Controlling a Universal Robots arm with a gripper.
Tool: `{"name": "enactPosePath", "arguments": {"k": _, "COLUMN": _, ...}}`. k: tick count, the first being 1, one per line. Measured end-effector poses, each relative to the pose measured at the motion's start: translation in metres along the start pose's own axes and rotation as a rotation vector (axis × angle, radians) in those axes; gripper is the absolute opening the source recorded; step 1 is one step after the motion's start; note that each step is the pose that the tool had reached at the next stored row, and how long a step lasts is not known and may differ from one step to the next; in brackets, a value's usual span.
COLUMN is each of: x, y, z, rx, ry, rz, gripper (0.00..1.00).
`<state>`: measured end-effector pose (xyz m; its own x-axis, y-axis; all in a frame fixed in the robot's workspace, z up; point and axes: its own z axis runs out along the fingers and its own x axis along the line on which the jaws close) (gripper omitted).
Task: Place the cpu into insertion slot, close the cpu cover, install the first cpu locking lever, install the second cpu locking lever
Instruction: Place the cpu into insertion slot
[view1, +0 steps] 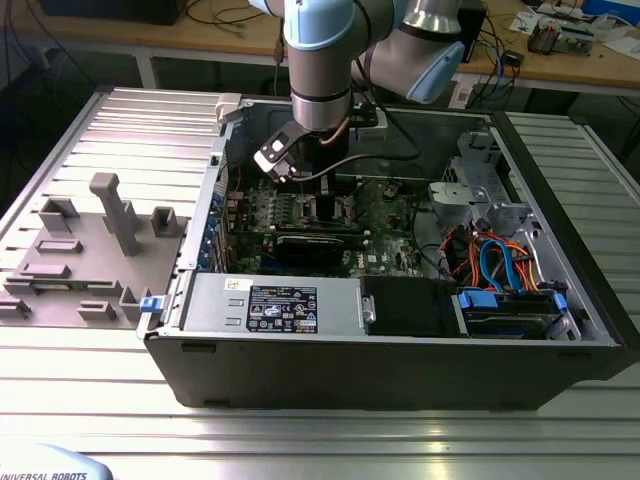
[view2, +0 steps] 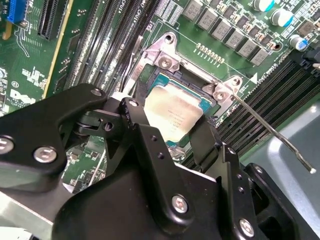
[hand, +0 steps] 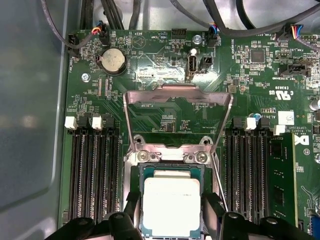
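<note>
The arm (view1: 320, 60) reaches down from the upper middle of the exterior view into an open computer case (view1: 330, 375) lying on a ribbed metal table (view1: 100, 400), with a grey fixture block (view1: 100, 250) on the exterior view's left. In both wrist views the gripper (view2: 169, 120) (hand: 172, 202) is part open around the cpu (view2: 172, 112) (hand: 171, 210), one black finger (view2: 137, 120) beside each of two opposite edges. The cpu lies flat, silver top up, inside the insertion slot (hand: 170, 157), whose silvery rim (view2: 165, 60) frames it on the green motherboard (hand: 150, 65). The cpu cover (hand: 177, 95) stands swung open, hinged at the slot's edge, away from the chip. A thin wire locking lever (view2: 270, 132) angles out from one corner of the slot, unlatched. Black memory slots (hand: 95, 175) flank the socket on both sides.
</note>
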<state>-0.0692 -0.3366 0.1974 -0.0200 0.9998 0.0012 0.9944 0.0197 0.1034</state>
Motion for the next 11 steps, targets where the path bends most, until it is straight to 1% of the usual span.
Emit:
{"name": "enactPosePath", "arguments": {"k": 3, "x": 0.0000, "y": 0.0006, "z": -0.0038, "rx": 0.0077, "ry": 0.0001, "rz": 0.000, "gripper": 0.61}}
{"name": "enactPosePath", "arguments": {"k": 4, "x": -0.0001, "y": 0.0040, "z": -0.0076, "rx": 0.0363, "ry": 0.0007, "rz": 0.000, "gripper": 0.61}}
{"name": "enactPosePath", "arguments": {"k": 5, "x": -0.0002, "y": 0.0086, "z": -0.0083, "rx": 0.0652, "ry": 0.0011, "rz": 0.000, "gripper": 0.60}}
{"name": "enactPosePath", "arguments": {"k": 6, "x": -0.0002, "y": 0.0115, "z": -0.0104, "rx": 0.0867, "ry": 0.0018, "rz": 0.000, "gripper": 0.53}}
{"name": "enactPosePath", "arguments": {"k": 7, "x": -0.0002, "y": 0.0115, "z": -0.0104, "rx": 0.0867, "ry": 0.0017, "rz": 0.000, "gripper": 0.51}}
{"name": "enactPosePath", "arguments": {"k": 8, "x": -0.0002, "y": 0.0115, "z": -0.0104, "rx": 0.0868, "ry": 0.0017, "rz": 0.000, "gripper": 0.44}}
{"name": "enactPosePath", "arguments": {"k": 9, "x": -0.0002, "y": 0.0115, "z": -0.0105, "rx": 0.0868, "ry": 0.0016, "rz": 0.000, "gripper": 0.44}}
{"name": "enactPosePath", "arguments": {"k": 10, "x": -0.0002, "y": 0.0120, "z": -0.0104, "rx": 0.0868, "ry": 0.0017, "rz": 0.000, "gripper": 0.32}}
{"name": "enactPosePath", "arguments": {"k": 11, "x": -0.0002, "y": 0.0125, "z": -0.0103, "rx": 0.0868, "ry": 0.0017, "rz": 0.000, "gripper": 0.32}}
